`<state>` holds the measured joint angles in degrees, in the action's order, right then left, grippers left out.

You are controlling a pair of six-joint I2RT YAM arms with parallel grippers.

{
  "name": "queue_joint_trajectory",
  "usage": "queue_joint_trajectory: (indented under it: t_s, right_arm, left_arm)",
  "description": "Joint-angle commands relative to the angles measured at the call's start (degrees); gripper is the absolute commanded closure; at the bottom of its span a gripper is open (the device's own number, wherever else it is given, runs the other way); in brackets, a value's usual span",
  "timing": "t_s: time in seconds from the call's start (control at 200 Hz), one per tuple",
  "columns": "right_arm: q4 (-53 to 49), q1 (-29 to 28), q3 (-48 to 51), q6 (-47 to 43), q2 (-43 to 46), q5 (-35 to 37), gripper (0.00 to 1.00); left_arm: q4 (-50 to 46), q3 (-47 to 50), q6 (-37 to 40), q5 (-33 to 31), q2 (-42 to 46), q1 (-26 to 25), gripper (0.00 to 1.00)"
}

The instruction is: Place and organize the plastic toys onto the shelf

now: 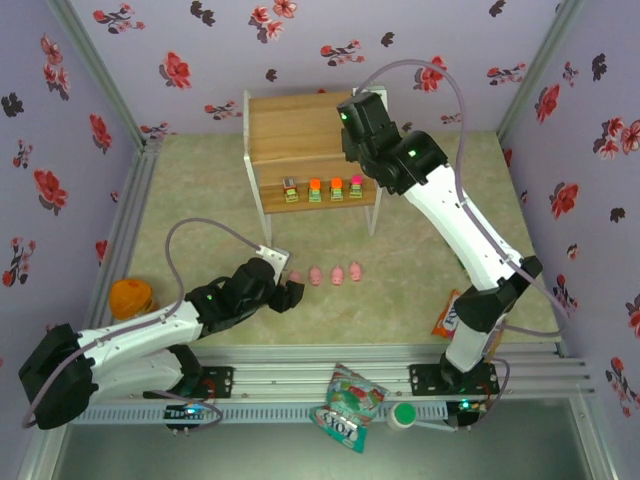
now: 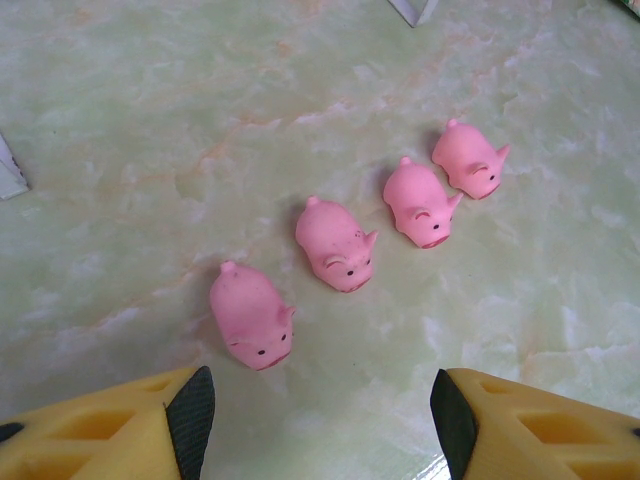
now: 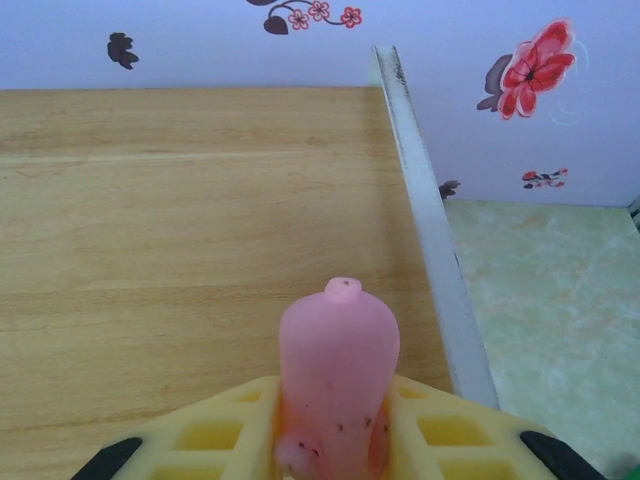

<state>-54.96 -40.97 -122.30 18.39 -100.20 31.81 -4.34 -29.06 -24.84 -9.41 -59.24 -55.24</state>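
Four pigs [image 2: 335,243] lie rowed on the desk [image 2: 150,120] before the shelf [image 1: 300,125], snouts away from it; left fingers [image 2: 195,405] half open, empty; right fingers [image 3: 220,435] clamp a fifth pig [image 3: 338,370], tail toward the shelf.

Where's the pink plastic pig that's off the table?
Right wrist view: the pink plastic pig sits pinched in the right gripper, above the light wooden shelf near its right edge.

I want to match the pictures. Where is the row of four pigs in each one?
Top external: row of pigs mid-table, before the shelf.
Left wrist: centre, slanting up right.
Right wrist: another pig, held over the shelf.
Shared landmark: pale green table.
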Motion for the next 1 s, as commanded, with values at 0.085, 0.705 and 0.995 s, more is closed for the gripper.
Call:
queue_joint_trajectory:
  t_s: [0.085, 0.705, 0.995]
  right_arm:
    - [-2.51, 1.00, -1.92, -0.93, -1.38, -2.01, 0.71]
    - [-2.31, 2.52, -0.58, -0.55, -2.40, -4.21, 0.70]
    - [-2.22, 2.65, -0.48, -0.56, -2.98, -4.48, 0.69]
  left_arm:
    - [0.30, 0.58, 1.46, -0.52, 0.44, -0.48, 0.36]
    - [0.12, 0.52, 1.46, -0.53, 0.40, -0.44, 0.36]
    - [-0.06, 0.40, 1.46, -0.60, 0.20, -0.48, 0.36]
